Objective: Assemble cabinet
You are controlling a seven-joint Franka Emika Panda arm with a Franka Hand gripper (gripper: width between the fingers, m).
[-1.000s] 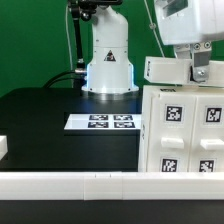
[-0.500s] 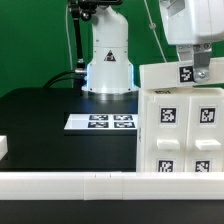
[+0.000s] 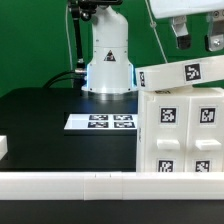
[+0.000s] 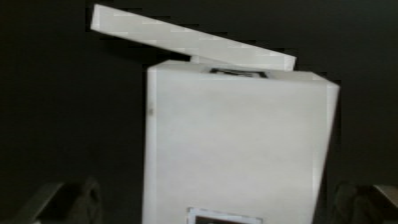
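pincer [image 3: 197,40]: spread wide, empty, hovering, presumably to straddle the panel.
cabinet [image 3: 180,135]: directly beneath pincer, upright on bench [image 3: 50,120].
top panel [image 3: 185,74]: just under pincer, resting askew on cabinet; probably needs squaring.

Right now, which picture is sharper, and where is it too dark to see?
Exterior view: evenly lit, tags on the cabinet sharp. Wrist view: soft and blurred, the cabinet pale against black, the hand almost lost in shadow.

The exterior view's right edge crops the cabinet [image 3: 180,135].
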